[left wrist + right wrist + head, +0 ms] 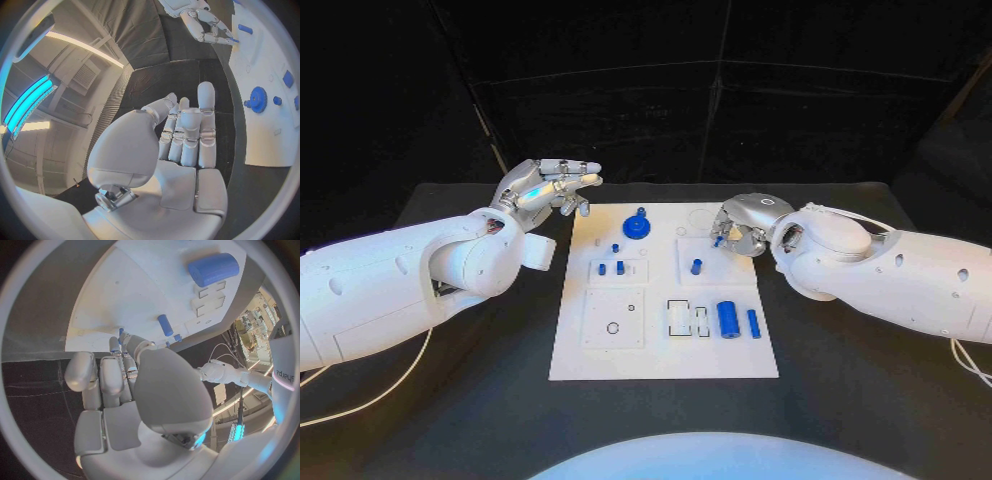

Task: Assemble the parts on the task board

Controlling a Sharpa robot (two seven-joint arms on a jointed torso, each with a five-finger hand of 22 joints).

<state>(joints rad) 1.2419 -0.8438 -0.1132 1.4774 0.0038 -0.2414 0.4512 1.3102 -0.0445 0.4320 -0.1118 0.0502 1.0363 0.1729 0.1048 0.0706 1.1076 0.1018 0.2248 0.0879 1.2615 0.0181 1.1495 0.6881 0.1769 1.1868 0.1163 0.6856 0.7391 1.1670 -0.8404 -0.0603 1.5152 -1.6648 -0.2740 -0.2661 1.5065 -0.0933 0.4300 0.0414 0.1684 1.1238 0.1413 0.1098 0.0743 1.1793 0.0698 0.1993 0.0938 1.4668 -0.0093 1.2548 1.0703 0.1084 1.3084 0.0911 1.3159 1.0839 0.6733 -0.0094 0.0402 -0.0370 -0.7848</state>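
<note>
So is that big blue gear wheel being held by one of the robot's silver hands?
No: the blue gear wheel lies on the white task board, apart from the left hand and the right hand.

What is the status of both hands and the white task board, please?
Left hand open, raised off the white task board. Right hand at board's far right edge; grasp unclear. Large blue cylinder lying untouched. Nothing in the way.

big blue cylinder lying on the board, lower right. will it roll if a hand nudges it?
Likely yes. The big blue cylinder lies on its side on the flat white task board, and nothing visibly chocks it, so a sideways nudge could roll it toward the slim blue pin beside it. It looks smooth and rigid, so possibly slippery to pinch.
</note>
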